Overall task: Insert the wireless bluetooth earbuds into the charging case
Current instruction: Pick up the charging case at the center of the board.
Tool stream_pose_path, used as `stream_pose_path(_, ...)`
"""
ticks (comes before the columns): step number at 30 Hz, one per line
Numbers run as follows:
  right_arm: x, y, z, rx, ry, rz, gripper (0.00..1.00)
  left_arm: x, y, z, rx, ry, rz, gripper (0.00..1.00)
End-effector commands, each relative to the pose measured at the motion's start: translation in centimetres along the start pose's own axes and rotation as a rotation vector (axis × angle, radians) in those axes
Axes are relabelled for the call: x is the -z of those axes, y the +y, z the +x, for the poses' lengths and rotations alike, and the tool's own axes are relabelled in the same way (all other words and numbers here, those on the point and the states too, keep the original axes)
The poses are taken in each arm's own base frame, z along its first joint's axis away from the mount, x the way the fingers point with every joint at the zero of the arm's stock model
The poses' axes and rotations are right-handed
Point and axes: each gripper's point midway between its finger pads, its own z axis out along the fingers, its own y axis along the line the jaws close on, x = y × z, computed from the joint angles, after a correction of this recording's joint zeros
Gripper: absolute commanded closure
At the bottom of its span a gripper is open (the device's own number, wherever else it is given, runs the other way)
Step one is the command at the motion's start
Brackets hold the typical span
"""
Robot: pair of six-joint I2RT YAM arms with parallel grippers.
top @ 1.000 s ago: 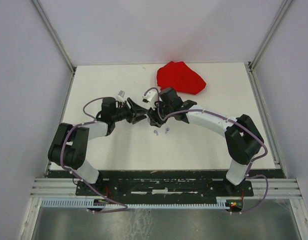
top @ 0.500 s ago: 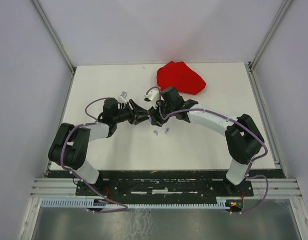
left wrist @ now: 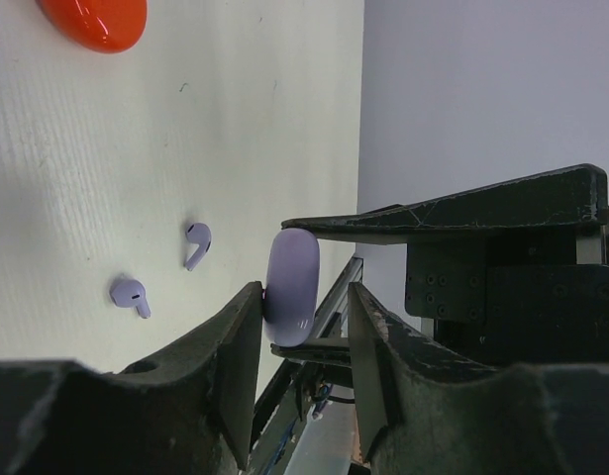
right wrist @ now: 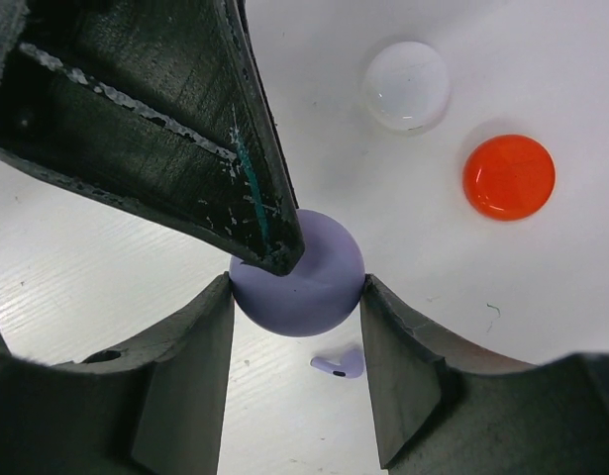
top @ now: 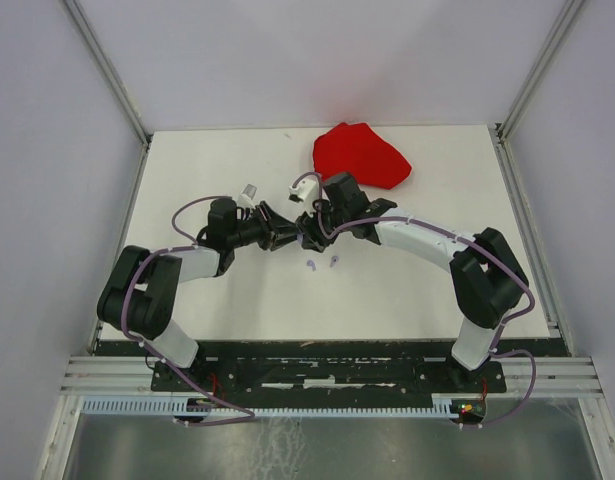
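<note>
- The lilac charging case [right wrist: 304, 292] is clamped rim-to-rim by the right fingers [right wrist: 190, 366] over mid-bench [top: 407, 295].
- The left fingers [left wrist: 235, 366] straddle it at a narrow gap: one pad touches, the other stands just clear.
- Two lilac earbuds [left wrist: 197, 244] lie loose on the bench, just nearward of the case.
- Expect light, rigid, glossy earbuds that skid easily. Grip across the bulb and leave the stem free.
- The bench is flat and white. A white case [right wrist: 406, 85], an orange case [right wrist: 509, 176] and a red cloth [top: 362, 155] lie toward the far edge. Plain walls enclose it.
</note>
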Motion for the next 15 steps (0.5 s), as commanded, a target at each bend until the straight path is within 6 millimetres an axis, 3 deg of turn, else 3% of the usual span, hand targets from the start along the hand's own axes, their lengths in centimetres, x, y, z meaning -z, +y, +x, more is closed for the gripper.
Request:
stream_pose_path(1,1.46,0.19,-2.70,0.030,-0.091,-0.001,0.64,-0.01,-1.58,0.25,-0.006,0.013,0.061,0.56)
stream_pose_path(15,1.56,0.32,-2.88,0.028,-0.099,-0.017,0.65,-0.29,-1.58,0.51,-0.008,0.018,0.067,0.67)
